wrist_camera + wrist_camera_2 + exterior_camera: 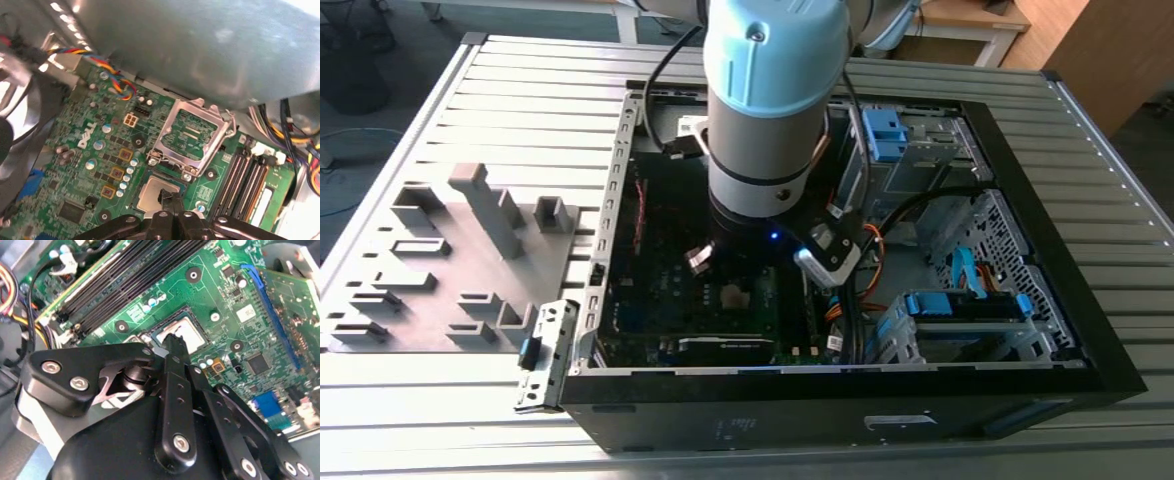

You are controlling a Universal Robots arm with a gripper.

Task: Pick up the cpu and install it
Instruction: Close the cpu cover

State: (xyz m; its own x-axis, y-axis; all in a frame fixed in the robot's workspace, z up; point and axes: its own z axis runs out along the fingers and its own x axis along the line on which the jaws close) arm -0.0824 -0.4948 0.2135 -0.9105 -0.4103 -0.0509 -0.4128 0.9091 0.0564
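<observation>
Most of it's looking done, I'd say: cpu [189, 331] is sitting flat in the socket [146, 180], claw [172, 341] is hovering right over it, tips pinched together and gripping nothing, and the socket's load plate [192, 132] is standing open.

An open black metal computer case [1067, 370] lies on a ribbed silvery metal table [534, 100]. A grey plastic tray of blocks [420, 315] sits beside it at the exterior view's left. Inside the case, a green circuit board [75, 165] carries a raised silvery hinged frame [192, 135] and long black memory slots [245, 175].

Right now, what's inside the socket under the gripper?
The cpu, silvery top up. The gripper covers part of it, so its full seating cannot be seen.
</observation>
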